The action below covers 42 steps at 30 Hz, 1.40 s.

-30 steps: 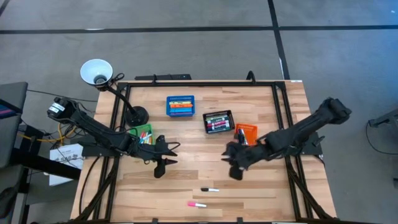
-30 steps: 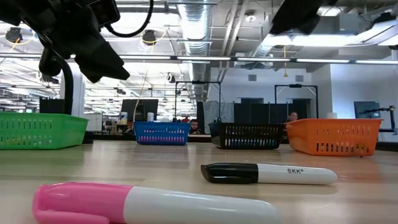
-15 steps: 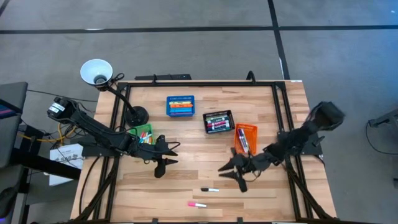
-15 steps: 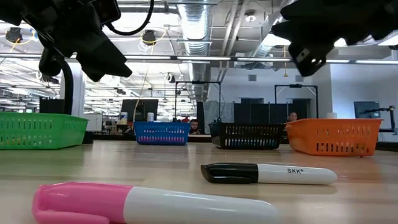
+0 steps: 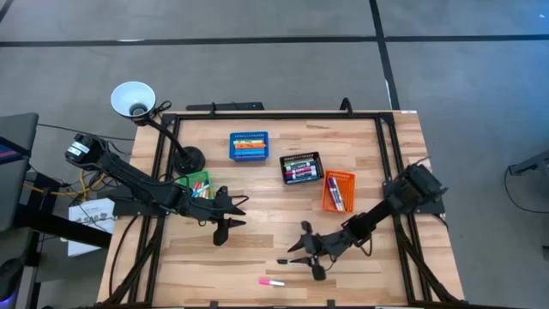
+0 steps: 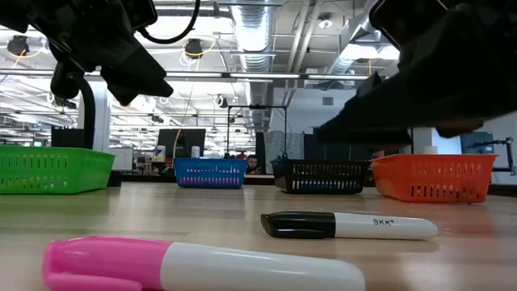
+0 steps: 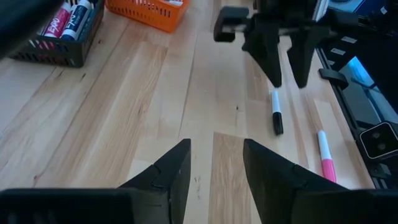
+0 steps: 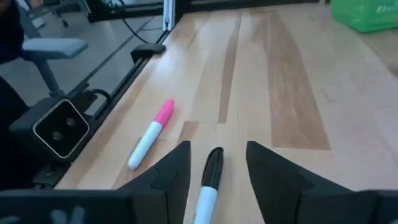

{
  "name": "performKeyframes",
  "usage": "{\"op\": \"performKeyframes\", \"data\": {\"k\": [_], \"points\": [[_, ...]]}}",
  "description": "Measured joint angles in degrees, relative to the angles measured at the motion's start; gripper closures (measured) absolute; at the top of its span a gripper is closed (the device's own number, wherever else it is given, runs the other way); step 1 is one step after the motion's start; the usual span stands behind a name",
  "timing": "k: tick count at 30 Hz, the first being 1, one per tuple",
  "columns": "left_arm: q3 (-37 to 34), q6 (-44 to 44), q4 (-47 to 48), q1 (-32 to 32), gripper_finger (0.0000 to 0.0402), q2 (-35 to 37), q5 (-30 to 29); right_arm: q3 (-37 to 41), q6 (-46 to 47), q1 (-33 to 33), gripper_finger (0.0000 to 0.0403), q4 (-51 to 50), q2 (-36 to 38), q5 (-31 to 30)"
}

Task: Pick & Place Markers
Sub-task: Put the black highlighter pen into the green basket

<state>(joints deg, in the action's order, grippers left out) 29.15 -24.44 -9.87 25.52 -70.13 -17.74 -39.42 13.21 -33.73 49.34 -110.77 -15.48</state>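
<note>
A wooden bench (image 5: 257, 180) seen from above holds four small bins along its far half: green (image 5: 196, 184), blue (image 5: 249, 146), black (image 5: 300, 168) and orange (image 5: 338, 190). Each already contains markers, so most of the sorting appears finished.

Two markers are left lying loose on the bare wood near the front edge: a black-capped marker (image 5: 289, 261) and, just beyond it toward the edge, a pink-capped marker (image 5: 272, 281).

The right tool (image 5: 309, 255) is stretched low over the front of the bench, its two fingers spread apart and empty, straddling the black-capped marker from above without touching it. The left tool (image 5: 225, 219) waits above the middle-left of the bench, near the green bin, fingers parted and holding nothing.

Judging from this, the black-capped marker is next to be grasped, then the pink one.
</note>
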Motion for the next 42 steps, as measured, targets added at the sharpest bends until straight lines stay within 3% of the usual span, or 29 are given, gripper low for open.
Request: {"op": "performKeyframes", "data": {"k": [12, 26, 34, 42], "points": [[0.0, 0.1, -0.1, 0.0, 0.0259, 0.0, 0.0, -3.5, -1.0, 0.0, 0.0268, -1.4, -8.3, 0.3], [0.0, 0.2, -0.4, 0.0, 0.0259, 0.0, 0.0, -6.7, -0.4, 0.1, 0.0274, -5.1, -8.6, 1.2], [0.0, 0.2, -0.5, 0.0, 0.0259, 0.0, 0.0, -12.2, -0.8, 0.0, 0.0267, -22.9, -8.2, -0.3], [0.0, 0.2, -0.5, 0.0, 0.0259, 0.0, 0.0, -12.2, -4.0, 1.1, 0.0313, -23.6, -8.2, 0.8]]}}
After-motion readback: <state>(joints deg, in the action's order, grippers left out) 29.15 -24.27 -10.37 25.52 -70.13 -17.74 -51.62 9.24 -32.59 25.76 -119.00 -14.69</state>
